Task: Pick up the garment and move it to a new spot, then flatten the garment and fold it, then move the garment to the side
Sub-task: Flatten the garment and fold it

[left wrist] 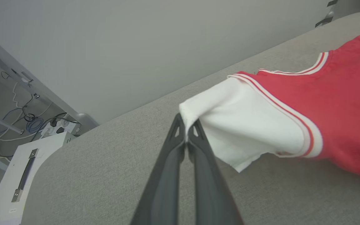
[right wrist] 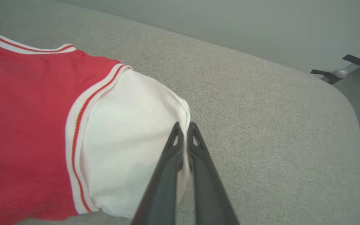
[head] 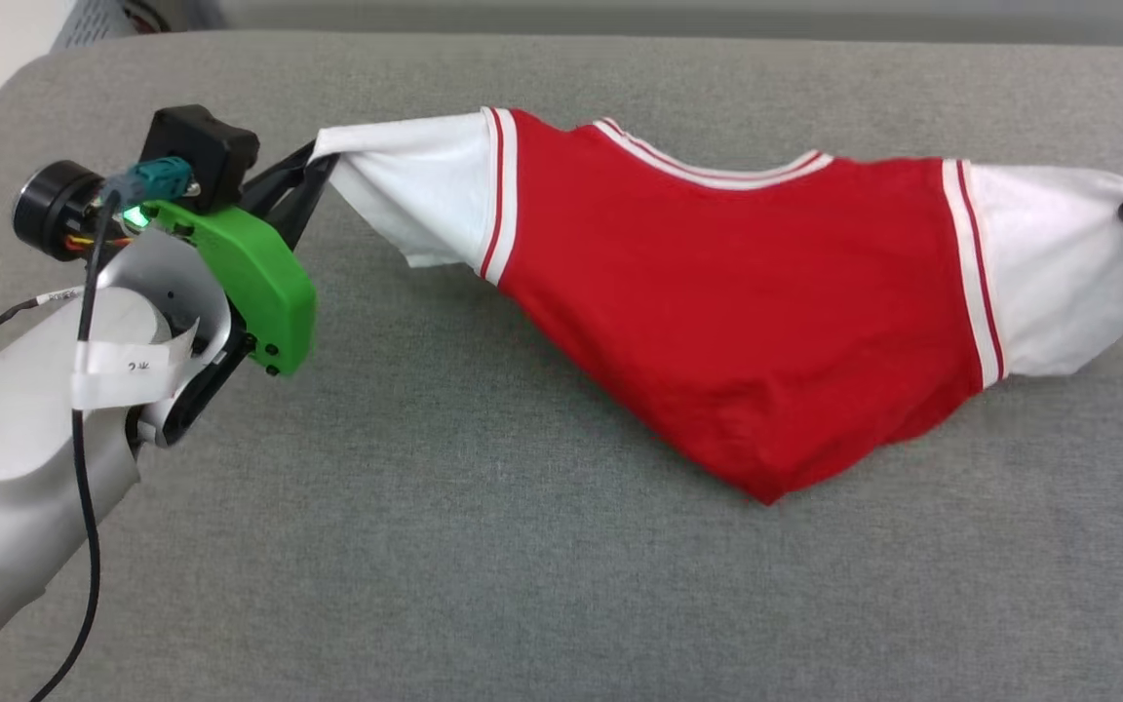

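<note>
Both sleeve edges of the garment (head: 737, 322) clamped by left fingers (left wrist: 167, 168) and right fingers (right wrist: 166, 168); open grey surface (head: 522, 585) around.

I can read no text for certain. A white paper tag (head: 128, 369) wrapped around my left forearm (head: 6, 419) carries a few small dark marks, perhaps two characters, but they are too blurred to tell. In my left wrist view, a white cabinet (left wrist: 42, 150) beside the desk (left wrist: 105, 175) bears a small pale label (left wrist: 12, 211) near its lower end, below the metal handle (left wrist: 24, 175). Whatever is printed on it is too small to make out.
</note>
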